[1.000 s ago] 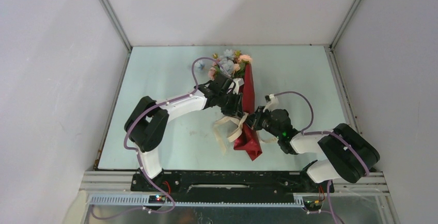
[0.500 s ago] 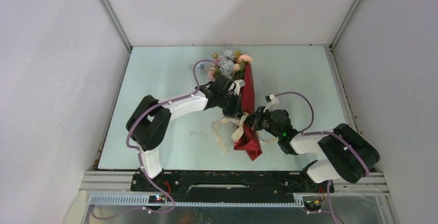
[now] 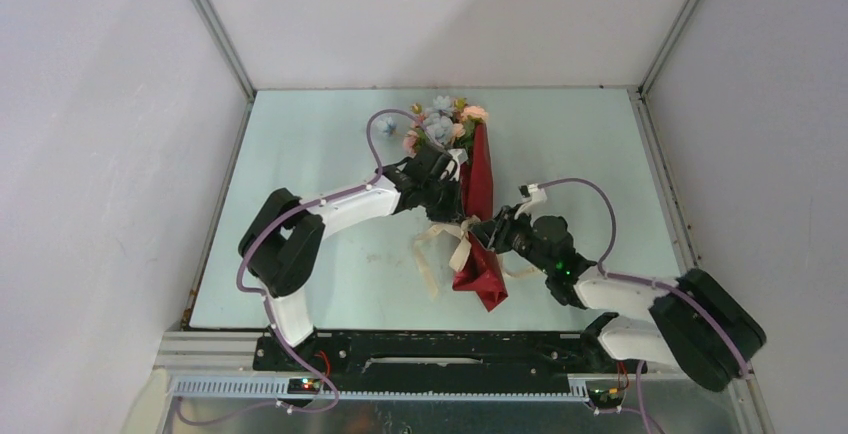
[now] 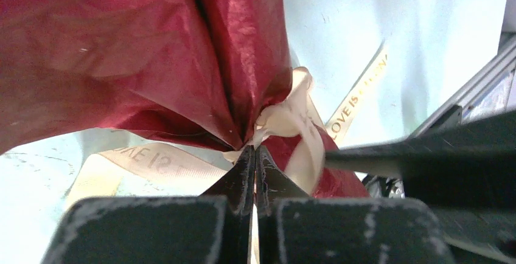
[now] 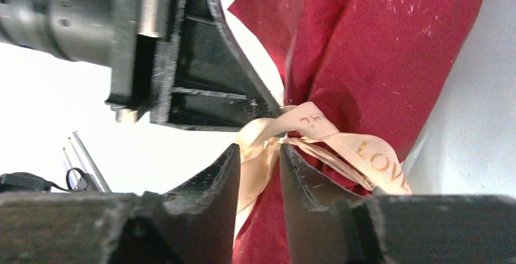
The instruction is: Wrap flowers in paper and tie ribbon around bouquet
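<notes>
On the table (image 3: pixel 300 204): the flowers (image 3: pixel 440 124) lie wrapped in the paper (image 3: pixel 482 169) at mid-table, heads toward the far side, stem end toward the arms.
Flowers: pink and pale blue heads stick out of the paper's far end.
Stray bloom (image 3: pixel 386 126): one small blue head lies apart on the table, just left of the other heads.
Paper: red, gathered round the stems, drawn to a narrow waist and flaring again at the near end.
Ribbon (image 4: pixel 164 160): cream with gold lettering, knotted round the paper's waist. Its loose tails curl on the table to the left of the near flare.
Left gripper (image 4: pixel 254 151): reaches in from the left alongside the paper. Its jaws are pressed together with the tips at the knot, nipping a bit of ribbon there.
Right gripper (image 5: pixel 260 151): reaches in from the near right, tips at the same knot. Its jaws stand a little apart, and a loop of ribbon hangs in the gap, not clamped.
Both grippers: their tips are just beside each other at the waist.
</notes>
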Robot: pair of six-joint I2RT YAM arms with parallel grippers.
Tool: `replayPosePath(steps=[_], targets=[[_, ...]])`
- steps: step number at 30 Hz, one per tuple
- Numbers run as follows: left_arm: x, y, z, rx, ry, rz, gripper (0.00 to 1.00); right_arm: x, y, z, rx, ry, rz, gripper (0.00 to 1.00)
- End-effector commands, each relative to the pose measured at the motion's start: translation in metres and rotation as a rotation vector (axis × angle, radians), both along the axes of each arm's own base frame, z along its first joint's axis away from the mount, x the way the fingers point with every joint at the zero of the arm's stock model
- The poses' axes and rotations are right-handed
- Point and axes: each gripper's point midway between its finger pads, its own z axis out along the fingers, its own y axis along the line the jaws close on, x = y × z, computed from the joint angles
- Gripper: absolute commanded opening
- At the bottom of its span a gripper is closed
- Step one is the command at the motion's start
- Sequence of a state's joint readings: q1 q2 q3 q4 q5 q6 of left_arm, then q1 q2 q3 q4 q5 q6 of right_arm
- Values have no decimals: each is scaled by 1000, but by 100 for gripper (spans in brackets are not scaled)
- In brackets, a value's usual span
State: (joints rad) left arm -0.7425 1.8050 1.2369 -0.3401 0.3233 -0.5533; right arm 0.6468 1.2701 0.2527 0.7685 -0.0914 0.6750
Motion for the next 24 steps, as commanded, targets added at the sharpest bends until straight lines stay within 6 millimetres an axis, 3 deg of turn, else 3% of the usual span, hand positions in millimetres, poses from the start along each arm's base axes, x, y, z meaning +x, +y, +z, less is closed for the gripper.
replayPosePath(steps=[1,2,3,4,5,7,13,24], targets=[[13,0,22,-20,-67,89,0,-1,-12,21,-54,-84,-32,38],[14,-1,22,-28,-65,95,0,-6,-15,13,-95,-54,-30,40],[13,-3,22,-37,-55,104,0,-4,-21,22,-95,-75,-67,43],[14,-4,22,-43,-50,108,0,-8,-25,17,-129,-44,-70,45],[13,-6,22,-50,-36,123,0,-9,-29,28,-119,-64,-92,47],[12,-9,22,-70,-16,145,0,-19,-29,26,-137,-30,-78,50],[16,-14,21,-94,7,231,0,-44,5,53,-57,35,76,56],[11,-20,17,-149,44,286,0,-62,25,35,-65,258,63,61]])
